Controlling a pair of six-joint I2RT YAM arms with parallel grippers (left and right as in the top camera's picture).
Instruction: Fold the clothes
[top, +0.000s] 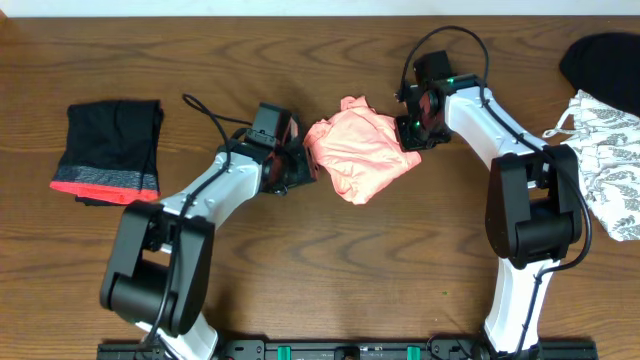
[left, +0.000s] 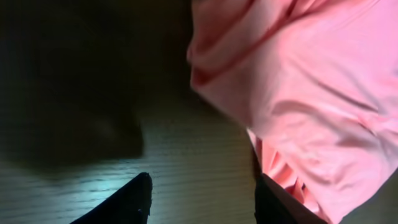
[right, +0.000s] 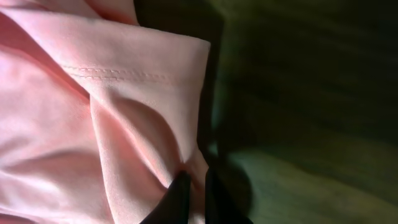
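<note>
The salmon-pink garment (top: 358, 152) lies crumpled in the middle of the table. My right gripper (top: 409, 138) is at its right edge. In the right wrist view the gripper (right: 196, 186) is shut on a thin fold of the pink cloth (right: 93, 124) beside a stitched hem. My left gripper (top: 304, 168) is at the garment's left edge. In the left wrist view it (left: 202, 200) stands open over bare wood, and the pink cloth (left: 311, 93) lies against the outside of its right finger (left: 273, 205).
A folded black garment with a red-grey band (top: 110, 150) lies at the far left. At the right edge lie a white garment with grey print (top: 610, 165) and a plain black one (top: 605, 58). The wooden table (top: 330, 260) shows in front.
</note>
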